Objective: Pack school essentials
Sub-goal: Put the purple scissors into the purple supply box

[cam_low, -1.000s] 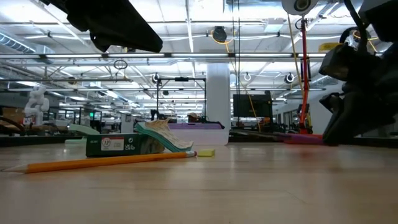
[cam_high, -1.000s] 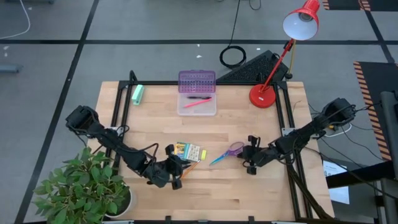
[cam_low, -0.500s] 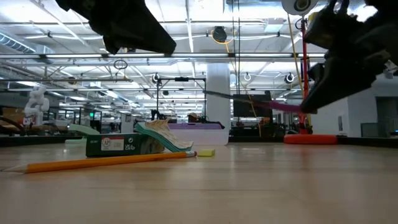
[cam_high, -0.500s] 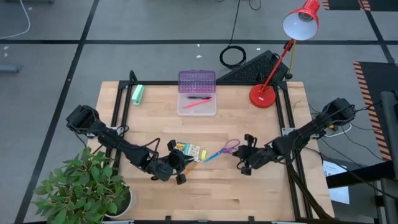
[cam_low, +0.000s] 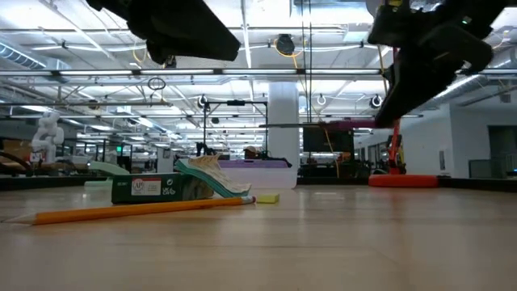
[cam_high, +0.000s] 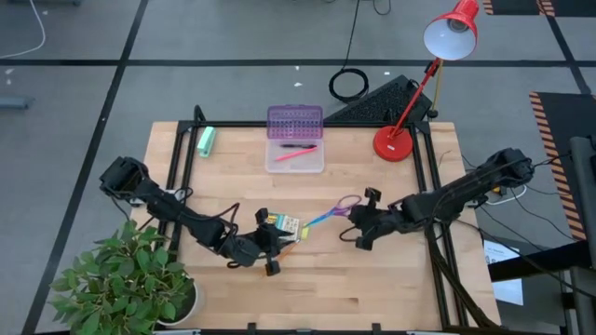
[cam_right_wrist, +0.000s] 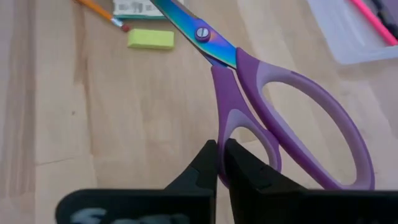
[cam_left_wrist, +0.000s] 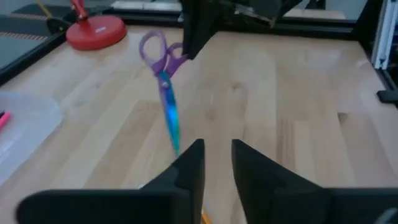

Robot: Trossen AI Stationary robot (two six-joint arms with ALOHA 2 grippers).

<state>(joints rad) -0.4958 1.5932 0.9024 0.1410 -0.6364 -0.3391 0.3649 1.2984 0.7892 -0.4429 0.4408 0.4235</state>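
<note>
Purple-handled scissors [cam_high: 326, 216] with iridescent blades hang in the air at the table's middle, with my right gripper [cam_high: 357, 220] shut on their handle. The yellow-green crayon box [cam_high: 282, 225] lies flat just left of the blade tips. A small yellow piece [cam_right_wrist: 151, 38] and an orange pencil [cam_low: 137, 212] lie beside it. My left gripper [cam_high: 270, 244] hovers near the crayon box with a narrow gap between its fingers [cam_left_wrist: 189, 171] and nothing in it. A pink pen [cam_high: 296, 154] lies in the clear box [cam_high: 295, 160]. My right gripper pinches one side of the smaller handle loop [cam_right_wrist: 225, 127] between its two fingers [cam_right_wrist: 205, 163]. The fingers come steeply down from the table's right side. The scissors are lifted clear of the table, blades shut and pointing away toward the crayon box.
The clear box stands at the far middle with its purple lid [cam_high: 295, 122] folded back. A mint-green stapler [cam_high: 206, 140] lies far left, a red lamp [cam_high: 396, 141] far right, and a potted plant [cam_high: 130, 279] sits at the near left corner.
My right gripper has risen from the table and gone a little toward the table's left and far edges, still shut on the handle. The scissors, lying on the wood a second ago, are now lifted clear and carried closer to the crayon box.
</note>
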